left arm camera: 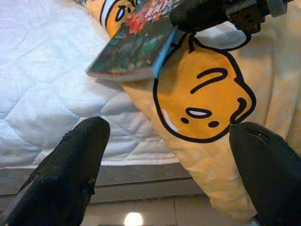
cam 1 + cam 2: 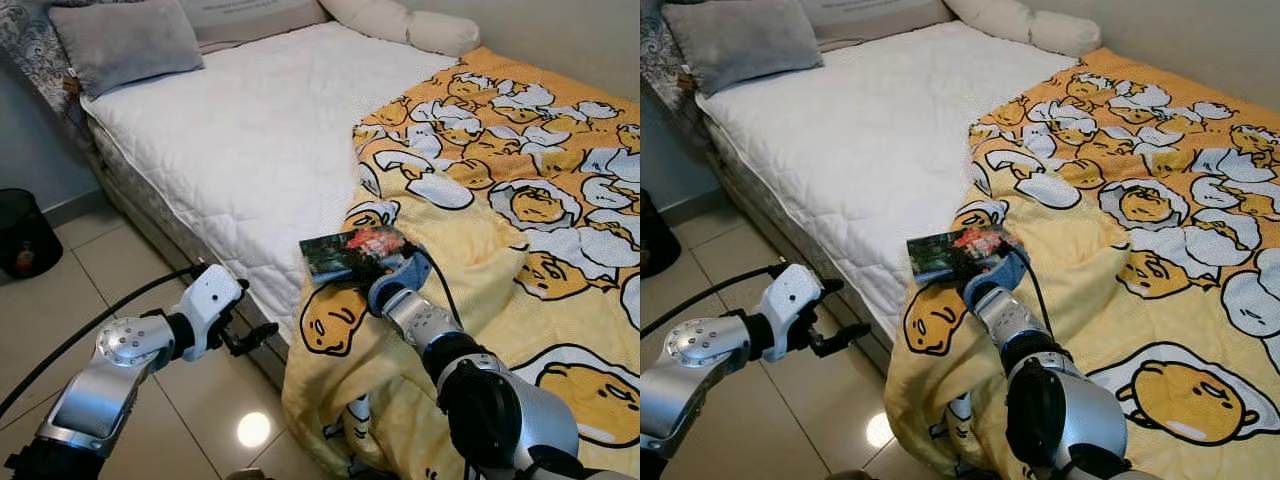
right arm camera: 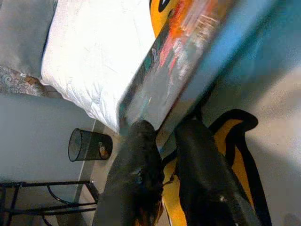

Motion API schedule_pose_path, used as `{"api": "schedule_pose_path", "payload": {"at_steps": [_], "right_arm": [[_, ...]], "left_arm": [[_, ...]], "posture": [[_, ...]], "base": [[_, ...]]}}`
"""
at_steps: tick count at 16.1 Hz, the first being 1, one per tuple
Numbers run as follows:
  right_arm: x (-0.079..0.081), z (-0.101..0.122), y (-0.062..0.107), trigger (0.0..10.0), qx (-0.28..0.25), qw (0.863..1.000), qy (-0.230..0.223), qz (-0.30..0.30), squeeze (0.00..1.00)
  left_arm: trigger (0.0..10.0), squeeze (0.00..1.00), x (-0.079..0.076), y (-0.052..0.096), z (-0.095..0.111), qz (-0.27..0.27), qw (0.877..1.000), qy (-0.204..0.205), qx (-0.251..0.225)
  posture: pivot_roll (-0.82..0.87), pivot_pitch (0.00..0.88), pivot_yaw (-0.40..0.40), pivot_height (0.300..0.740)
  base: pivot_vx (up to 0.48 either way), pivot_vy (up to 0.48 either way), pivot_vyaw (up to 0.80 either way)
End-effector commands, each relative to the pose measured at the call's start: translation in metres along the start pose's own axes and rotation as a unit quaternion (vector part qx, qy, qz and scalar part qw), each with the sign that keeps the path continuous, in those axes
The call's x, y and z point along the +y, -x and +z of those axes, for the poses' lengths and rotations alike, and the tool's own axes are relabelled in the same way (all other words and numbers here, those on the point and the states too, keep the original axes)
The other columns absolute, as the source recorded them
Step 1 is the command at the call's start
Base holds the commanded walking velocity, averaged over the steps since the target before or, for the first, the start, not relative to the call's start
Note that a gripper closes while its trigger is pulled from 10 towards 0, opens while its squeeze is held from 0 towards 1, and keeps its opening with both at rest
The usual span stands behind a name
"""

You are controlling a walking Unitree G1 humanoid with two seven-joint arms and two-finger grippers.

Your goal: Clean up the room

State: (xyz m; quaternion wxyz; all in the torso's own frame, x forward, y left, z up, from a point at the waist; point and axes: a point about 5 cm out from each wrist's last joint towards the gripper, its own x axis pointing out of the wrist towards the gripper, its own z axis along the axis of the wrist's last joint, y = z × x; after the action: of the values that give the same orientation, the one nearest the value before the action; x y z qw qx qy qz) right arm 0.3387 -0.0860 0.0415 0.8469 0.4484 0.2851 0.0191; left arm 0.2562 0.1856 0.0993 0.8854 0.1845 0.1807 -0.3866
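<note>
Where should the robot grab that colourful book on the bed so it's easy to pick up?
Probably by its near edge, coming from the robot's side. The book is tilted up where the yellow blanket meets the white mattress, and its thin side faces the robot. The right pincer is already there; the left pincer waits open beside the bed.

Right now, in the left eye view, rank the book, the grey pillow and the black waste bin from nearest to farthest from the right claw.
1. Book: at the right claw, over the blanket edge.
2. Grey pillow: at the bed's head.
3. Black waste bin: on the floor, far left; too close to the pillow to call.
</note>
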Motion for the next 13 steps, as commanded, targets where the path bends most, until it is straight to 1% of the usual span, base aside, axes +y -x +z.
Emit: {"api": "schedule_pose_path", "payload": {"at_steps": [1,6,9,12,13], "right_arm": [[0.001,0.004,0.000,0.0,-0.010,1.000,-0.006,-0.001,0.00],[-0.003,0.015,0.001,0.0,-0.032,0.999,-0.011,-0.012,0.00],[-0.012,0.028,0.004,0.0,-0.060,0.997,-0.029,-0.032,0.00],[-0.020,0.042,0.008,0.0,-0.093,0.993,-0.050,-0.053,0.00],[-0.022,0.045,0.009,0.0,-0.098,0.992,-0.046,-0.057,0.00]], "left_arm": [[10.0,0.80,0.002,0.003,0.003,0.008,1.000,-0.010,-0.005],[10.0,0.80,0.002,0.000,0.004,0.008,1.000,-0.008,-0.010],[10.0,0.80,0.004,-0.006,0.008,0.007,1.000,-0.009,-0.017],[10.0,0.80,0.005,-0.008,0.010,0.008,1.000,-0.010,-0.021],[10.0,0.80,0.005,-0.008,0.011,0.009,1.000,-0.010,-0.021]], "posture": [[0.13,0.000,-0.008,0.740],[0.11,0.000,-0.001,0.740],[0.10,0.000,0.008,0.740],[0.10,0.000,0.011,0.740],[0.10,0.000,0.011,0.740]], "base": [[0.000,0.000,0.00],[0.000,0.000,0.00],[0.000,0.000,0.00],[0.000,0.000,0.00],[0.000,0.000,0.00]]}}
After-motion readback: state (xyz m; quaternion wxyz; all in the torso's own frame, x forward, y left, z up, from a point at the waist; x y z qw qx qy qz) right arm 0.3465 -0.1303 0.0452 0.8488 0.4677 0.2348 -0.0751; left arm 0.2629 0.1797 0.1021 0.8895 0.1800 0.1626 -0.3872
